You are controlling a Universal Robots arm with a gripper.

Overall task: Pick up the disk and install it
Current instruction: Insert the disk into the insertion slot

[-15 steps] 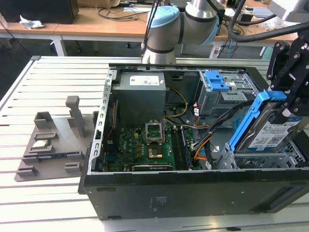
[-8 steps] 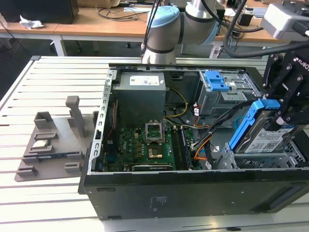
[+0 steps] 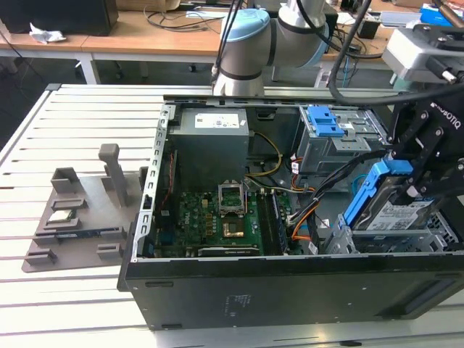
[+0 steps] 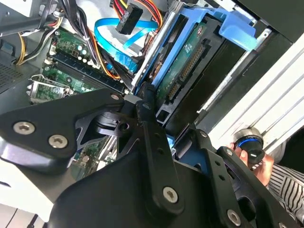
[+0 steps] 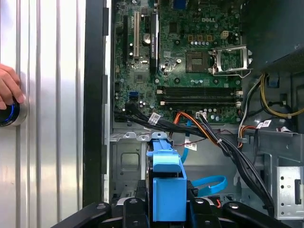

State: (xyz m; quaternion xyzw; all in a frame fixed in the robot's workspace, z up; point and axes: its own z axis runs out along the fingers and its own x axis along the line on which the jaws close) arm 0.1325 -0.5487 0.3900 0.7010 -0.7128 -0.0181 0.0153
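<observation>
The disk (image 3: 403,214), silver with a white label and a blue carrier frame, hangs tilted over the metal drive bay (image 3: 442,235) at the exterior view's right end of the open computer case (image 3: 290,286). My black gripper (image 3: 415,187) is shut on it from above. In the first wrist view the blue carrier (image 5: 167,183) stands between my gripper's (image 5: 167,208) two fingers, above the bay floor. In the second wrist view the disk's green circuit-board underside (image 4: 187,61) faces the camera, just beyond my gripper (image 4: 173,126).
Inside the case lie the motherboard (image 3: 217,217), a grey power-supply box (image 3: 212,138), a blue latch on a metal cage (image 3: 328,122) and loose cables (image 3: 304,217). A grey fixture (image 3: 80,210) sits on the slatted table. A person's hand (image 5: 7,88) rests on a blue-lit button (image 5: 8,115).
</observation>
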